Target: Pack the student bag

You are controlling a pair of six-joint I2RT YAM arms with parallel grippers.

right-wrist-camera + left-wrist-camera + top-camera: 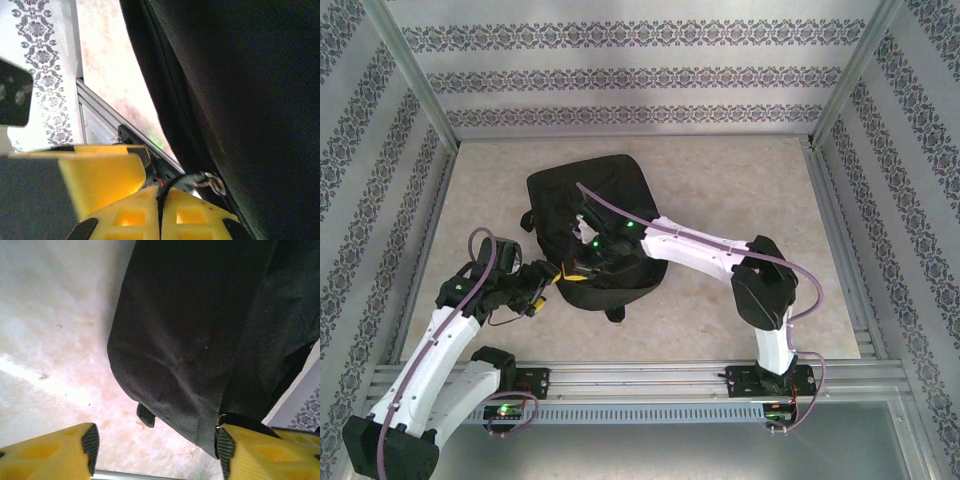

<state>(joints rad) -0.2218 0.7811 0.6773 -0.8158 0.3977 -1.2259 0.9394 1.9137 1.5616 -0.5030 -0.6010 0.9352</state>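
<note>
Lying slumped at the middle of the table (740,180), the student bag (610,185) is soft and floppy, with its near end turned toward the arms. The right gripper (160,216) is clenched, pads pressed together. A thin black cord (172,184) runs out from the seam between them toward a small metal piece. This is judged to be a zipper pull, pinched so the opening can be drawn or held taut.

The left gripper (157,442) is released, jaws wide apart. The bag's near-left corner lies ahead of it, and one pad (225,450) touches the fabric beside a short strap end (146,415). Nothing is clasped. Its likely purpose is to steady or lift that corner while the other arm works.

Bare tabletop surrounds the bag, broadest on the right side. The aluminium rail (650,372) runs along the near edge, close behind the left wrist — room for backing off is limited there.
</note>
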